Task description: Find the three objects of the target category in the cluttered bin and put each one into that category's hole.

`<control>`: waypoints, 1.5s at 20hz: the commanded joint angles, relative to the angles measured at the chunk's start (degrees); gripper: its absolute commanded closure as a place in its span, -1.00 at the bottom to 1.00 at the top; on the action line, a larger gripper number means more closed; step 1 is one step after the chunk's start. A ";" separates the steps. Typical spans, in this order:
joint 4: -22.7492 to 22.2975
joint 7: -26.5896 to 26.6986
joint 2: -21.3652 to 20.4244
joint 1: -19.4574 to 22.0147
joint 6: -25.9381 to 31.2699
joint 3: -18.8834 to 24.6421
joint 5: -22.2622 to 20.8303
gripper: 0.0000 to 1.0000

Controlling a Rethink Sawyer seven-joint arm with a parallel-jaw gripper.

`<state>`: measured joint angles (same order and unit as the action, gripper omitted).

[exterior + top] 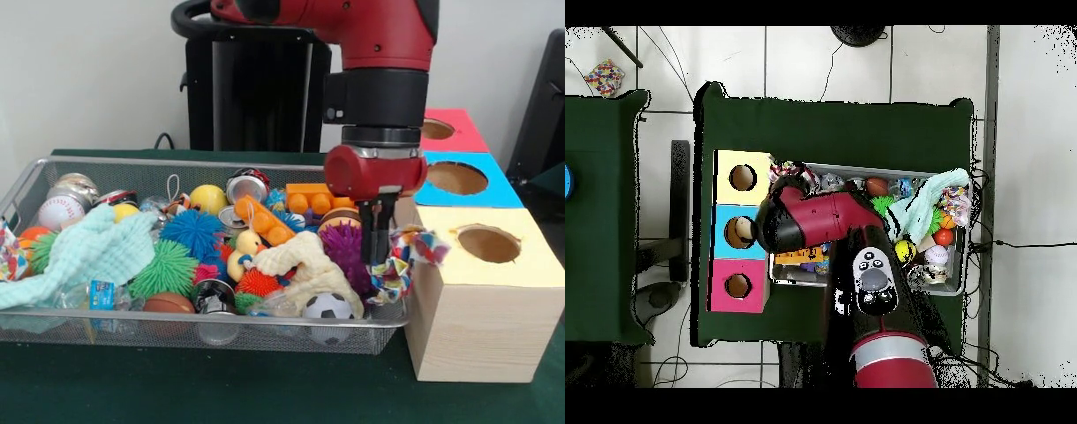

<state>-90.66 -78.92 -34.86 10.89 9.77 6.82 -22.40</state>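
Gripper (382, 237) low at right centre of the front view, just inside the right end of the wire mesh bin (177, 325), clenched on a multicoloured patterned cloth (402, 265) that drapes over the bin's right rim toward the yellow-topped wooden box (481, 305). Round hole (488, 243) in that box's top, right of the cloth. Behind it, blue box (459, 179) and pink box (446, 130). Among the clutter: soccer ball (328, 306), rubber duck (247, 248), pale mint towel (84, 253).

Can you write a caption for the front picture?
Red robot gripper lifts colourful patterned cloth from cluttered wire-mesh bin beside yellow-topped wooden box.
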 commanded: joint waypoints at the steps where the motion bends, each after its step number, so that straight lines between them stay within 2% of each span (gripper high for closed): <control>1: -8.38 -2.09 -0.01 7.04 7.29 14.88 3.00 1.00; 9: -14.21 -2.14 -4.81 14.44 11.46 25.72 7.67 1.00; 17: -16.23 -1.81 -6.68 18.25 12.89 30.96 9.58 1.00; 23: -16.11 -2.20 -7.60 18.16 14.27 30.52 9.59 1.00; 25: -15.24 -2.87 -7.42 16.36 14.69 27.55 8.29 1.00; 28: -14.71 -4.44 -5.54 14.71 10.63 24.97 6.08 1.00; 30: -14.03 -5.27 -4.97 12.70 9.84 22.35 4.87 1.00</control>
<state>-102.98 -78.91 -41.79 26.54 16.53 31.65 -14.59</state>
